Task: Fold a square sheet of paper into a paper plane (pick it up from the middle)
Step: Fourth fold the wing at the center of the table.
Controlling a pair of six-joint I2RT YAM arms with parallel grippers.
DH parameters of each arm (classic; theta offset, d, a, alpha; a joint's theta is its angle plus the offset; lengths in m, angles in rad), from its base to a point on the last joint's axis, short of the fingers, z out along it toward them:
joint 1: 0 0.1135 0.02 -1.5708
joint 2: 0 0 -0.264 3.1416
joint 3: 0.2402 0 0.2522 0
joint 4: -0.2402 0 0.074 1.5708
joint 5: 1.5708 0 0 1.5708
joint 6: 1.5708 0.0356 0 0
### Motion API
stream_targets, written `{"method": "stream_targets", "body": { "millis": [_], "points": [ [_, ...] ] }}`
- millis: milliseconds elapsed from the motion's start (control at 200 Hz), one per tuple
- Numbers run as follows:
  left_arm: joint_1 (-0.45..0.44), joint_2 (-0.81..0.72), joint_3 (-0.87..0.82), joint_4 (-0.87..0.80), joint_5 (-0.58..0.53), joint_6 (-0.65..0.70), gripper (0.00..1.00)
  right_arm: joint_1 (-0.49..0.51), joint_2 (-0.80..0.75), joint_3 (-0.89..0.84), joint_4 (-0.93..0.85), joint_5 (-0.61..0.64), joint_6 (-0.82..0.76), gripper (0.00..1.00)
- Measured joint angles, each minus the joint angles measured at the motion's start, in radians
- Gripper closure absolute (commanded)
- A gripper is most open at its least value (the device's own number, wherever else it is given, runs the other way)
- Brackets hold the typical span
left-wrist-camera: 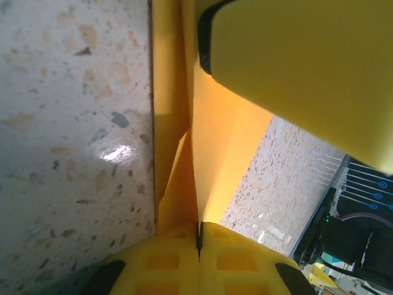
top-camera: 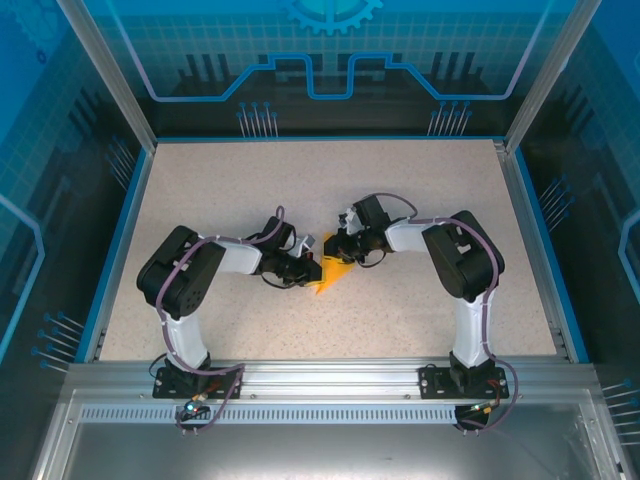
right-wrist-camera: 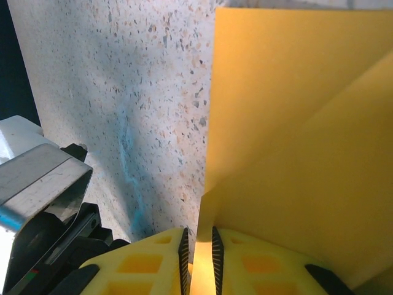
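Paper: you see the thin orange-yellow folded paper sheet (top-camera: pixel 331 276) mid-frame in the top view, over the speckled beige table (top-camera: pixel 420 190).
Left gripper (left-wrist-camera: pixel 198 236): your fingers are pinched tight on the paper's edge.
Right gripper (right-wrist-camera: pixel 199 243): part open around the paper's edge.

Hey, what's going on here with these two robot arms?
Both arms meet over the middle of the table, working on one orange-yellow paper. The left gripper is shut on a folded part of it, and the right gripper is part open around another edge. The paper shows creases and overlapping layers, partly folded, not yet a finished plane.
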Motion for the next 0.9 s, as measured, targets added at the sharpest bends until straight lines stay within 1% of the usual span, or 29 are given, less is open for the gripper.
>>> {"method": "stream_targets", "body": {
  "millis": [30, 90, 190, 265, 455, 600, 705, 775, 845, 900],
  "points": [
    [0.0, 0.0, 0.0, -0.001, 0.0, 0.0, 0.97, 0.0, 0.0, 0.0, -0.002, 0.002, -0.001, 0.8],
    [0.0, 0.0, 0.0, -0.001, 0.003, 0.001, 0.91, 0.0, 0.001, 0.0, -0.003, 0.003, -0.003, 0.8],
    [0.001, -0.003, 0.002, -0.005, 0.004, 0.002, 0.87, 0.0, 0.001, 0.0, -0.003, 0.005, -0.003, 0.81],
    [0.001, -0.011, 0.002, -0.016, 0.002, 0.002, 0.86, 0.0, 0.001, 0.0, -0.003, 0.006, -0.003, 0.81],
    [0.002, -0.029, 0.002, -0.058, -0.002, 0.003, 0.89, 0.0, 0.001, 0.0, -0.004, 0.006, -0.004, 0.81],
    [0.002, -0.029, 0.002, -0.067, -0.011, 0.011, 0.96, 0.0, 0.001, 0.0, -0.004, 0.006, -0.006, 0.81],
    [0.0, -0.029, 0.006, -0.083, -0.028, 0.021, 0.98, 0.0, 0.001, 0.0, -0.004, 0.007, -0.006, 0.81],
    [-0.004, -0.029, 0.012, -0.096, -0.04, 0.03, 0.97, 0.0, 0.001, 0.0, -0.005, 0.007, -0.006, 0.81],
    [-0.009, -0.029, 0.016, -0.105, -0.05, 0.035, 0.9, 0.0, 0.002, 0.0, -0.004, 0.007, -0.006, 0.81],
    [-0.012, -0.029, 0.018, -0.109, -0.053, 0.038, 0.87, 0.0, 0.002, 0.0, -0.004, 0.007, -0.006, 0.81]
  ]
}}
